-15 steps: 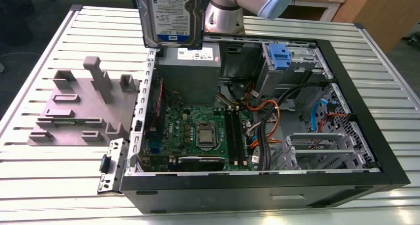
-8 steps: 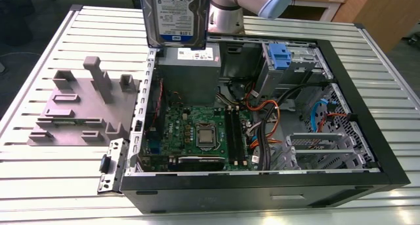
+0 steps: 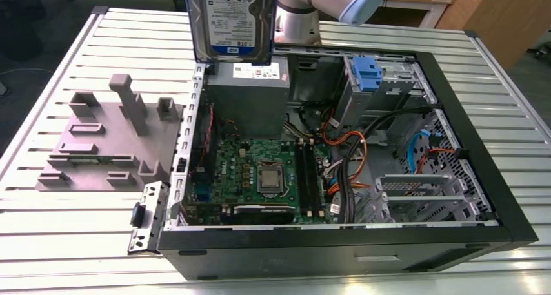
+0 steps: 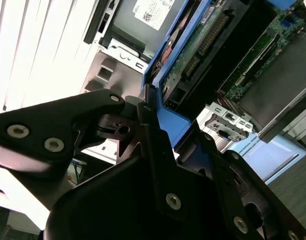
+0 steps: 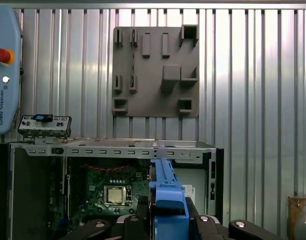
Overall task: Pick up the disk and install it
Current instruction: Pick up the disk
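The open case (image 3: 344,246) lies on the slatted table (image 3: 69,243), with the fixture plate (image 3: 103,153) beside it on the exterior view's left. Inside sit the motherboard (image 3: 258,172) and, farther back, the power supply (image 3: 250,101) (the disk (image 3: 231,20) hangs above that corner).

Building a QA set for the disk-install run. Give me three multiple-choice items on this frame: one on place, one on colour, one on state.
1. Where is the disk?
A. flat on the table
B. held in the air over the open computer case
C. in a person's hand

2. What colour is the disk's side rail?
A. red
B. yellow
C. blue

3. What state is the gripper in?
A. shut on the disk
B. open, holding nothing
C. shut on a screwdriver

Answers:
1 B: the exterior view shows it upright above the case, off the table.
2 C: both wrist views show a blue rail.
3 A: in both wrist views the fingers clamp the rail's sides.
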